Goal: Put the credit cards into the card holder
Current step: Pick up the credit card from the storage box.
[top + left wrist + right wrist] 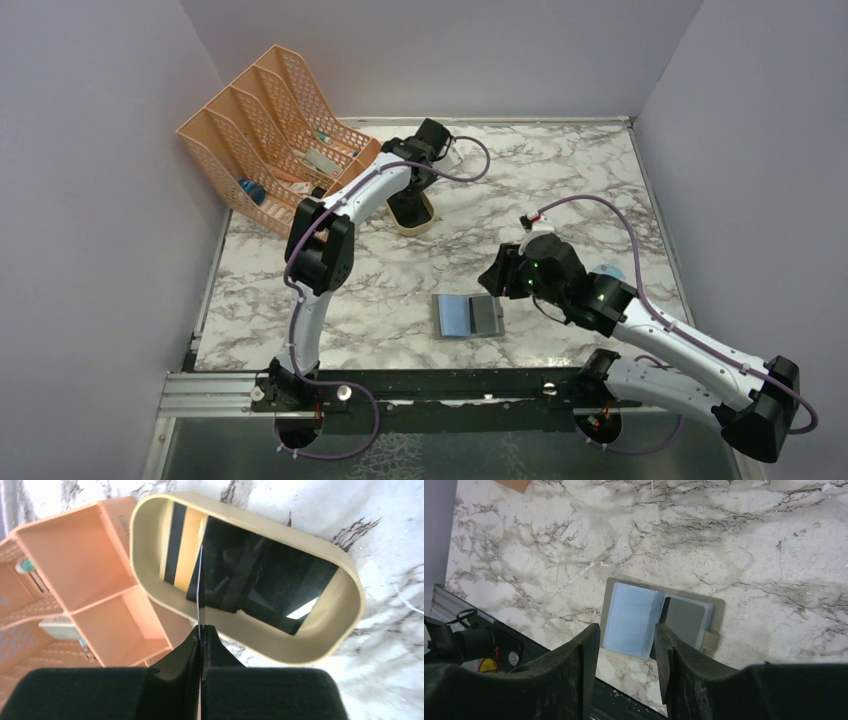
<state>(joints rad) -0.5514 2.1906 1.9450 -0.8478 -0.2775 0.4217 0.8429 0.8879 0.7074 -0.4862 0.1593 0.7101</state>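
1. Table [560, 180]: one marbled top, holding everything below.
2. File rack [262, 125]: one, peach mesh, far-left corner. It has no part in this job.
3. Tray [310, 645]: one, tan oval, near the far edge, just beside the rack. My left gripper [201, 631] hangs over it, clenched on the pinched card [199, 585], which stands on edge. I judge the step in hand to be lifting a card out of the tray.
4. Card holder [467, 315]: one, lying open and flat by the near edge, right of centre. My right gripper [628, 630] hovers above it, jaws released, nothing between them. Next I must carry the card across to the near edge, turn it flat and line it up with a pocket mouth. My right gripper probably has to take the card from my left gripper.
5. Credit cards [270, 585]: one in my grip. In the tray lie one striped tan and black and at least two dark ones overlapping; I cannot tell the exact count.
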